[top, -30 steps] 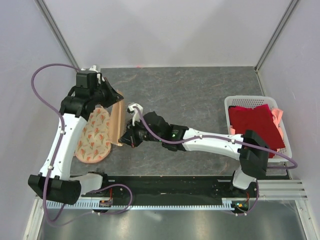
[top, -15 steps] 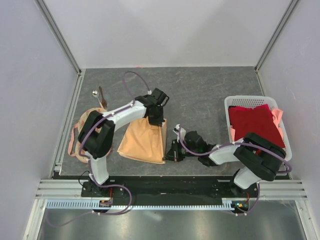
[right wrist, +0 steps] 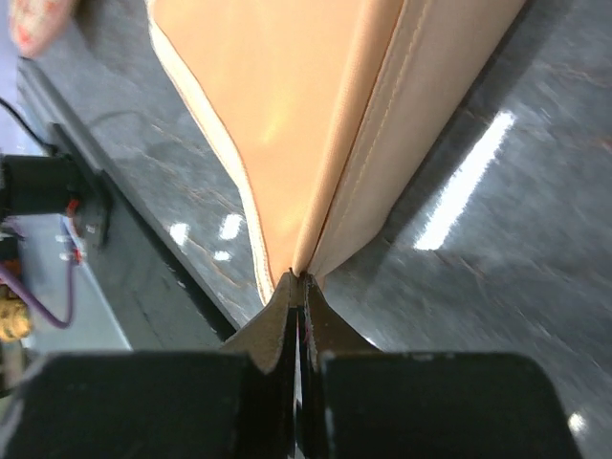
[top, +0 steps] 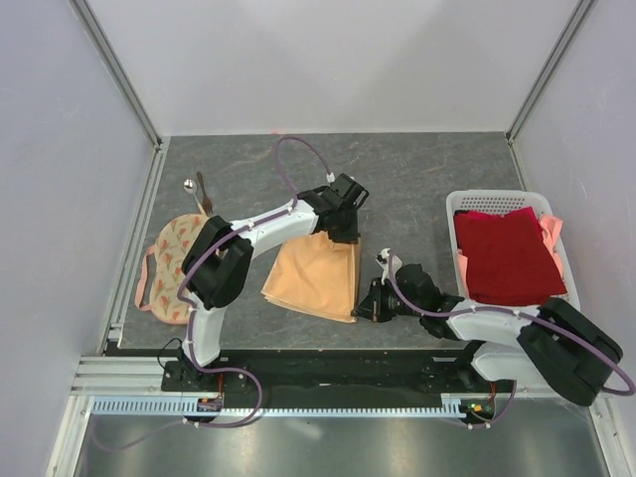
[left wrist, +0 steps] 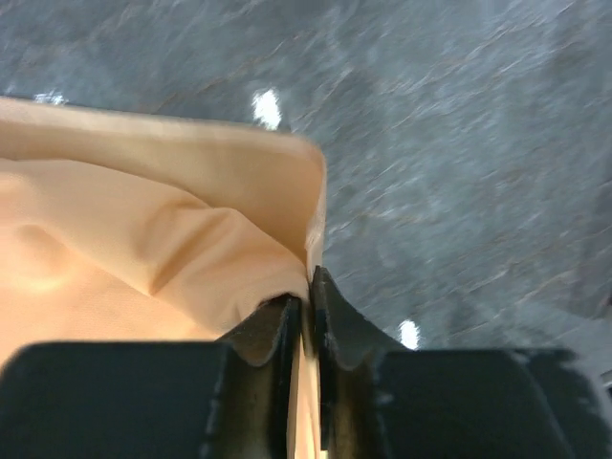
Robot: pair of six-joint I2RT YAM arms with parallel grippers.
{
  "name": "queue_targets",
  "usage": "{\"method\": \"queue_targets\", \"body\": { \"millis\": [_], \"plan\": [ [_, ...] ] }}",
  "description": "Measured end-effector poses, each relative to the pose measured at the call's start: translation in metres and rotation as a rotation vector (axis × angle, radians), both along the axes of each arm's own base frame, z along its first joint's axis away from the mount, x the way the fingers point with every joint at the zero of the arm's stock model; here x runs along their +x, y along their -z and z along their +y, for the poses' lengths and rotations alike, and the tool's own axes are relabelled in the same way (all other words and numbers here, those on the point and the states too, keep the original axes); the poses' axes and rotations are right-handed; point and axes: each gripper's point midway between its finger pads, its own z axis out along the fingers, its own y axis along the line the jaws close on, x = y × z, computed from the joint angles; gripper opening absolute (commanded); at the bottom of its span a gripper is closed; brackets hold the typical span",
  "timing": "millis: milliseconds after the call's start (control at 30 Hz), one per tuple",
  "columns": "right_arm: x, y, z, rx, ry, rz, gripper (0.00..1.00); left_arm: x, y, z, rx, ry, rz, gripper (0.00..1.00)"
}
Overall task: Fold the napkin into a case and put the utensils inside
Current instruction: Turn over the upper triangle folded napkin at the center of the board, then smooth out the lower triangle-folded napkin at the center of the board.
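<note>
Grey table (top: 427, 169), peach napkin (top: 316, 276), basket (top: 497, 195) holding red cloth (top: 507, 256)

Top camera looks down; wrist cameras closely share the napkin (top: 316, 278).

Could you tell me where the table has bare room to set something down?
Free: the far table strip between the utensils and the basket, and between napkin and basket. Crowded: around the printed cloth, and the napkin's right edge, held by left gripper and right gripper.
</note>
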Motion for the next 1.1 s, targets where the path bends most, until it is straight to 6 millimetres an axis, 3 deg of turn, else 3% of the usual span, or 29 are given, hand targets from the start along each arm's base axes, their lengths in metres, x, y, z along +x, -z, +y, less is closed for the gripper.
{"method": "queue_targets", "body": {
  "millis": [33,133,167,233,267,367,433,567,633,700,800,933,1100],
  "plan": [
    [-0.002,0.001,-0.005,-0.02,0.004,0.005,0.08,0.003,-0.002,-0.004,-0.015,0.001,-0.011,0.42],
    [-0.008,0.01,-0.022,-0.1,0.026,0.031,0.23,0.011,-0.017,-0.018,-0.076,0.01,-0.041,0.67],
    [-0.01,0.014,-0.029,-0.131,0.034,0.043,0.37,0.017,-0.027,-0.025,-0.112,0.016,-0.059,0.68],
    [-0.015,0.018,-0.04,-0.178,0.055,0.07,0.45,0.021,-0.045,-0.035,-0.168,0.043,-0.075,0.71],
    [-0.012,0.015,-0.042,-0.189,0.071,0.061,0.46,0.022,-0.055,-0.04,-0.195,0.057,-0.085,0.71],
    [-0.006,0.006,-0.053,-0.235,0.134,0.058,0.67,0.016,-0.09,-0.042,-0.255,0.111,-0.113,0.71],
    [0.001,0.002,-0.062,-0.271,0.198,0.058,0.74,0.005,-0.118,-0.037,-0.293,0.15,-0.149,0.67],
    [0.026,-0.004,-0.082,-0.362,0.336,0.066,0.76,-0.033,-0.167,-0.011,-0.359,0.209,-0.212,0.56],
    [0.045,-0.006,-0.09,-0.402,0.392,0.083,0.71,-0.052,-0.176,0.001,-0.393,0.228,-0.235,0.52],
    [0.063,-0.007,-0.094,-0.428,0.428,0.095,0.69,-0.073,-0.163,0.013,-0.405,0.244,-0.224,0.46],
    [0.089,-0.004,-0.097,-0.466,0.457,0.111,0.65,-0.108,-0.112,0.021,-0.37,0.274,-0.12,0.45],
    [0.107,0.003,-0.101,-0.483,0.466,0.118,0.59,-0.149,-0.049,0.022,-0.298,0.319,0.031,0.45],
    [0.117,0.014,-0.107,-0.499,0.467,0.124,0.53,-0.166,-0.025,-0.001,-0.294,0.374,0.067,0.41]
  ]
}}
